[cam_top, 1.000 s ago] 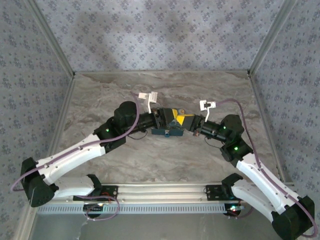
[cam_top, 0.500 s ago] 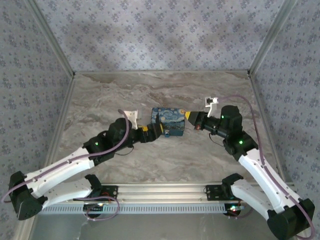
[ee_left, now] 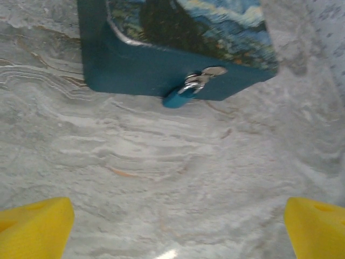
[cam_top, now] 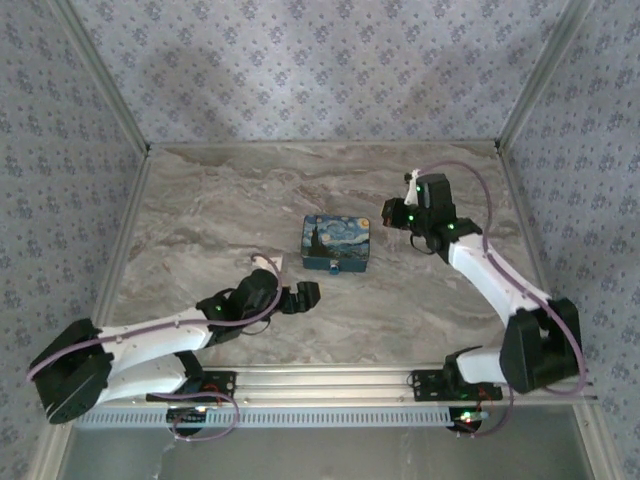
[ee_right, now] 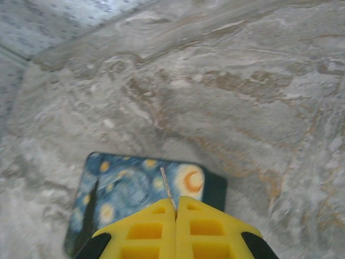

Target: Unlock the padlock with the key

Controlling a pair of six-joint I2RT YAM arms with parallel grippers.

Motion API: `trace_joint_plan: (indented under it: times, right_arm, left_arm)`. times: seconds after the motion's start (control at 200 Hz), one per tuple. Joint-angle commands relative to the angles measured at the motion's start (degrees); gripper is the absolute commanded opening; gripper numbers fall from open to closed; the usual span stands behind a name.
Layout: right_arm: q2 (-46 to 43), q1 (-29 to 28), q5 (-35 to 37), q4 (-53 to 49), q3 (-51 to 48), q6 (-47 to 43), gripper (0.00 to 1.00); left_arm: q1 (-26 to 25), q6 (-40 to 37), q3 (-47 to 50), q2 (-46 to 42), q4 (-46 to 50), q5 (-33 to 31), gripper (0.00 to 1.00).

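Left gripper [ee_left: 175, 226]: jaws spread wide and holding nothing. In the left wrist view its two yellow fingertips [ee_left: 33, 225] sit at the bottom corners of the frame with bare table [ee_left: 161, 162] between them. From above, this gripper hangs low over the table, near the front side of the box [cam_top: 337, 243] and apart from it.

Right gripper [ee_right: 176, 208]: jaws pressed together, pinching the key [ee_right: 166, 186]. A thin metal blade stands out from the seam between the yellow fingers. In the right wrist view the gripper is above the right end of the box lid. From above it sits just beside the right rear corner of the box.

Box: blue, with a starry night print on the lid. It lies flat near the middle of the marbled table, lid closed.

Padlock [ee_left: 180, 94]: small, with a blue body. It hangs at the middle of the box's front wall, its silver shackle through the hasp [ee_left: 213, 71], the body tilted towards the table. Neither gripper touches it. Whether the shackle is latched cannot be told
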State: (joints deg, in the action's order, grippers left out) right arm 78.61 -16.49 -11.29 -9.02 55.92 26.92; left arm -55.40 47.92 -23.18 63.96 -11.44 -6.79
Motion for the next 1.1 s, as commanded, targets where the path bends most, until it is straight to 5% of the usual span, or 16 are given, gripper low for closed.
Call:
trace_joint_plan:
  times: [0.0, 0.445, 0.79, 1.094]
  right_arm:
    - [6.0, 1.9, 3.2, 2.3, 4.7, -2.7, 0.00]
    - [26.2, 4.5, 1.9, 4.2, 16.7, -4.8, 0.00]
    - [31.4, 2.2, 0.0, 6.2, 17.8, -5.0, 0.00]
    - [32.5, -0.5, 0.0, 6.4, 17.6, -6.5, 0.00]
  left_arm:
    - [-0.3, -7.5, -2.3, 4.9, -10.3, -2.0, 1.00]
    - [-0.4, -15.1, -9.7, 32.9, -32.3, -1.5, 1.00]
    - [-0.4, -18.4, -15.3, 42.8, -36.2, -1.8, 1.00]
    - [-0.3, -19.3, -17.6, 47.2, -40.6, 4.3, 0.92]
